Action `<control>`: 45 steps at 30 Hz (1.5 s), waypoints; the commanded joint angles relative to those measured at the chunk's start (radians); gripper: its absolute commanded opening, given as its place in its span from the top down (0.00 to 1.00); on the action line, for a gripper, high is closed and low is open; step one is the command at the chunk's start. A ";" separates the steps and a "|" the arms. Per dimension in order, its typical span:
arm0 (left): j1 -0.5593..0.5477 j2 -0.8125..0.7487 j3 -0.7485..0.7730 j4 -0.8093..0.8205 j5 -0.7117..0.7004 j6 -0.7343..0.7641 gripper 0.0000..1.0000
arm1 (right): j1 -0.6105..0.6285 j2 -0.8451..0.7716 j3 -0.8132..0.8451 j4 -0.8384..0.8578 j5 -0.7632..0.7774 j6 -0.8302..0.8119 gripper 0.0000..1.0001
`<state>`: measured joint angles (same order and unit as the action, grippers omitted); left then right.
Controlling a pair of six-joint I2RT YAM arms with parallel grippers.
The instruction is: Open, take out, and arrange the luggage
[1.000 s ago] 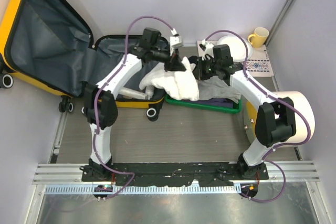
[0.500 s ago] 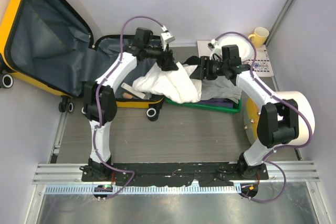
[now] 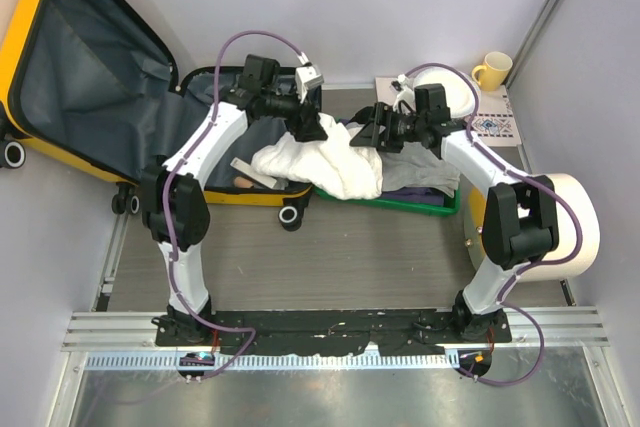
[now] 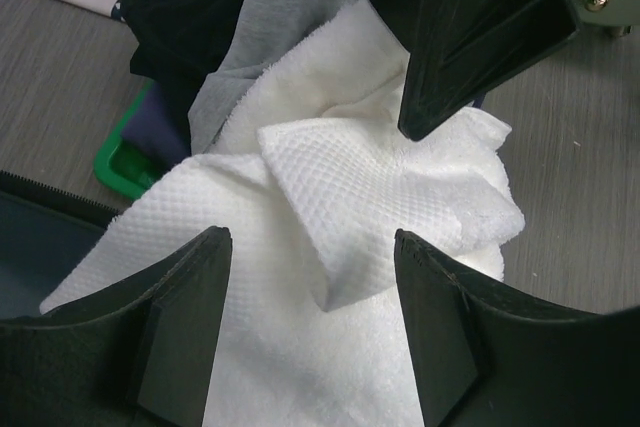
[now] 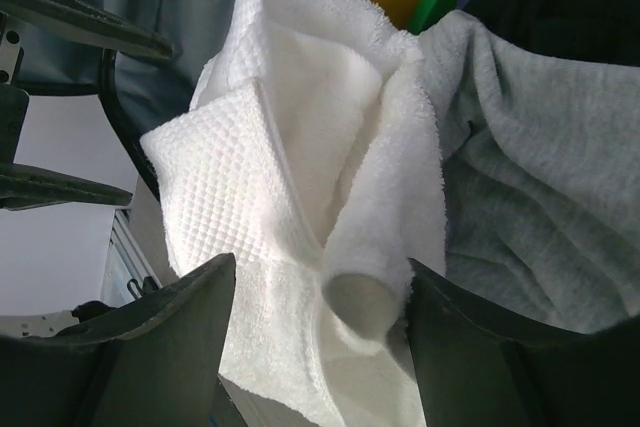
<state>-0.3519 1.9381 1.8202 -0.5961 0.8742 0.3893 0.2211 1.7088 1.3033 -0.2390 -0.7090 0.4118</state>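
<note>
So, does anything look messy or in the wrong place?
Yes: the white towel lies crumpled, straddling the rim of the open luggage and the green tray, instead of sitting neatly in either.

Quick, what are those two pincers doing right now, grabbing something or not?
Left pincer: open, holding nothing, white towel below it.
Right pincer: open, holding nothing, above the same towel.

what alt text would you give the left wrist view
A crumpled white waffle-weave towel lies under the open left gripper, not gripped. Behind it are a grey garment, a green tray corner and the right gripper's black finger.
</note>
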 commanded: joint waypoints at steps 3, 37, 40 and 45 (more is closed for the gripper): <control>-0.036 0.038 0.093 0.021 0.042 0.002 0.33 | 0.012 0.022 0.079 0.020 -0.015 -0.004 0.28; -0.148 0.162 0.252 -0.050 0.028 0.241 1.00 | 0.000 -0.017 0.031 0.056 -0.093 -0.064 0.25; -0.153 0.162 0.243 0.077 0.034 0.159 0.97 | 0.006 -0.021 0.024 0.075 -0.106 -0.070 0.25; -0.154 0.122 0.148 0.330 0.057 -0.007 0.97 | 0.007 -0.020 0.027 0.078 -0.096 -0.067 0.25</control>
<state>-0.5049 2.1429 2.0209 -0.5522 0.8909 0.5262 0.2249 1.7432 1.3273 -0.2111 -0.7834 0.3435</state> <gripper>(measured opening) 0.039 0.756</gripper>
